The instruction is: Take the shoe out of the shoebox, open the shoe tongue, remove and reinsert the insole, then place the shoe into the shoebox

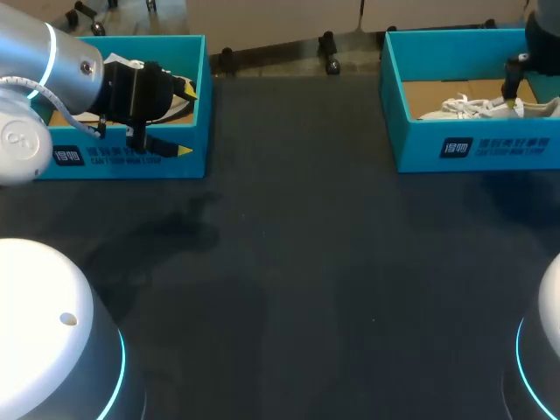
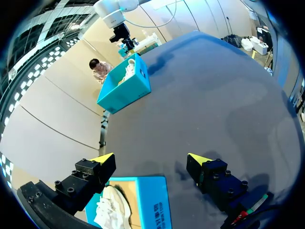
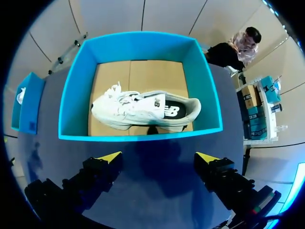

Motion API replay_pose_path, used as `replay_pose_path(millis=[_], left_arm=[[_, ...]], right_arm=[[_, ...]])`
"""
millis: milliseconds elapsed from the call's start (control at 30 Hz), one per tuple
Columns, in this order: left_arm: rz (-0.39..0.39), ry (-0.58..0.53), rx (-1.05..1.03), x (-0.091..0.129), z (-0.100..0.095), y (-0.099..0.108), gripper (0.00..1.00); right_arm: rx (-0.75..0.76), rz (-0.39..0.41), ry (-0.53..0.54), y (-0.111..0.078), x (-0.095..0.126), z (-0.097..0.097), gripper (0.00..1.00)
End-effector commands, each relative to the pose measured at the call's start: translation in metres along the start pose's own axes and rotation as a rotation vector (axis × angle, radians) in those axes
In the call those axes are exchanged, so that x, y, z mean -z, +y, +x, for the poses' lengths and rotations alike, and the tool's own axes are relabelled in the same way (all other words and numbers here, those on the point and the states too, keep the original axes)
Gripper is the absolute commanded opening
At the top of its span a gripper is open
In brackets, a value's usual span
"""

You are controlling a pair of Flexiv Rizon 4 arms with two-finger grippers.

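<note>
A robotics lab: left arm [image 1: 39, 74] and right arm [image 1: 541, 31] are hanging over a dark table [image 1: 306, 280], teal shoeboxes [image 1: 131, 159] [image 1: 490, 147] sitting at its far corners.

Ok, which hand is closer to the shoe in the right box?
Right. The right hand is close by the box with that shoe; the left hand is across the table.

Left arm [image 1: 35, 79]: silver-white rounded links, thin cyan ring at one joint, small dark screw. Left gripper [image 1: 186, 119]: black and boxy. Its fingers [image 2: 217, 179] are black blocks with screw holes and yellow wedge tips. Right gripper [image 3: 158, 157]: same build, with a red-green marking low on one side. Left base [image 1: 44, 332] and right base [image 1: 547, 350]: white domes with cyan light rings.
</note>
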State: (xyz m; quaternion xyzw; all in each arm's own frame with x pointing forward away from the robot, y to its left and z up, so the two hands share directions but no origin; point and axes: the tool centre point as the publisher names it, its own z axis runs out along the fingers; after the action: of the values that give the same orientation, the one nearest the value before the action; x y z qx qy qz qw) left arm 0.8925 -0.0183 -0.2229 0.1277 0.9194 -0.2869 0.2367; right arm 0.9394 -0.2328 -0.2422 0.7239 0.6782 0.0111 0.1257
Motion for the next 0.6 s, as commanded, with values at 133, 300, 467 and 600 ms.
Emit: replay_pose_path(millis=[133,300,467,600], left_arm=[[0.02,0.017,-0.114,0.005,-0.017,0.009,1.0],[0.06,0.065,-0.251,0.014,-0.043,0.024,1.0],[0.09,0.112,-0.447,0.013,-0.057,0.039,1.0],[0.145,0.134,-0.617,0.016,-0.07,0.049,1.0]], right_arm=[[-0.002,-0.015,0.001,-0.005,0.001,-0.001,1.0],[-0.002,-0.015,0.001,-0.005,0.001,-0.001,1.0],[-0.002,-0.015,0.001,-0.005,0.001,-0.001,1.0],[-0.002,-0.015,0.001,-0.005,0.001,-0.001,1.0]])
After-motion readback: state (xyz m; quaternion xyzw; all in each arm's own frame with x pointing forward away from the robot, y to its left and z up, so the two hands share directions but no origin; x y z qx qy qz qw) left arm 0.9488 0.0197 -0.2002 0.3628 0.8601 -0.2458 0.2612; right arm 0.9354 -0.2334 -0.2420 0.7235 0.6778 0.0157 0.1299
